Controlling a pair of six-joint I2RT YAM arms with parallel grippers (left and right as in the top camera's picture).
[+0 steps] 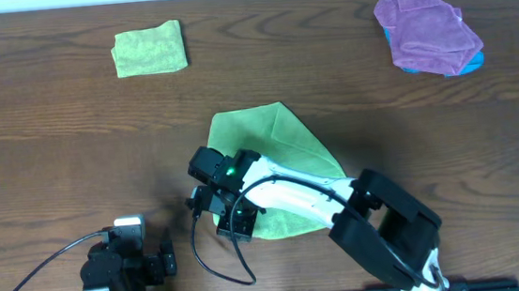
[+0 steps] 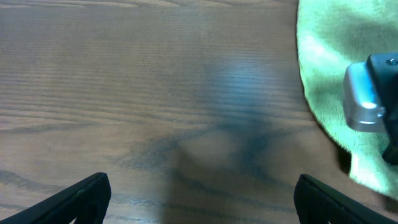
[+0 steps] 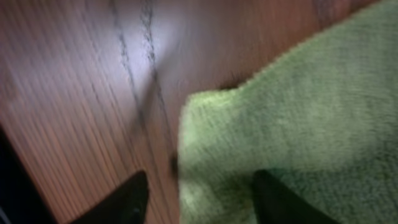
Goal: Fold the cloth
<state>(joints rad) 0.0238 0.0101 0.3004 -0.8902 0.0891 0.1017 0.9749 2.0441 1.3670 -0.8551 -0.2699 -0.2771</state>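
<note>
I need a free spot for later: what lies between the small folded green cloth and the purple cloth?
Only bare table, as the overhead view shows: nothing sits between the small folded green cloth and the purple cloth.

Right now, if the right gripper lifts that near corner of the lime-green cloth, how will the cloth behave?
Probably floppy: the cloth lies flat with soft creases, so it should drape from the right gripper. Likely light for its size, being thin at the edge. Its fuzzy pile may drag on the table rather than slide.
</note>
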